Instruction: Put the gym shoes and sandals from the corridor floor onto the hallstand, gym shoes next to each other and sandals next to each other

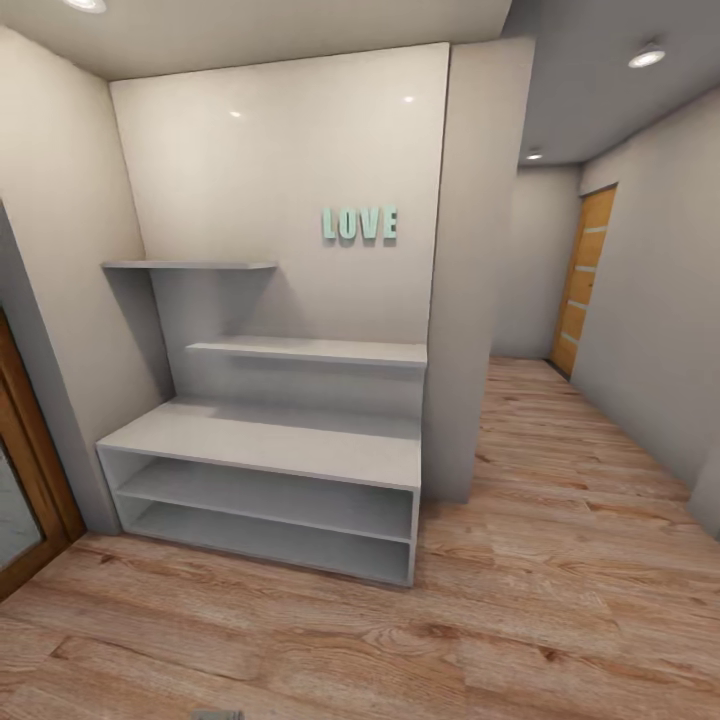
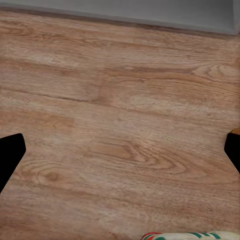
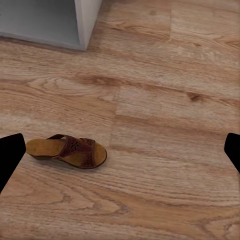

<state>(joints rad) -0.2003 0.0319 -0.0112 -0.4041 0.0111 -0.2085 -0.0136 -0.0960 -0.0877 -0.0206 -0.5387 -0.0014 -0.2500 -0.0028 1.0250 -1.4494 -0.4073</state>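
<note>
A brown leather sandal [image 3: 66, 152] is lying on grainy wood floor [image 1: 560, 600] near the grey rack [image 1: 270, 450]; both grippers' jaws are gaping wide.

Both grippers' jaws spread wide, empty.

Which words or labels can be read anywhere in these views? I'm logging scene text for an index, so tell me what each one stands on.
"LOVE": pale green raised capital letters on the tall back panel of the hallstand, above its upper shelves.

No brand or label can be read on the sandal or on the sliver of gym shoe at the left wrist view's edge.
</note>
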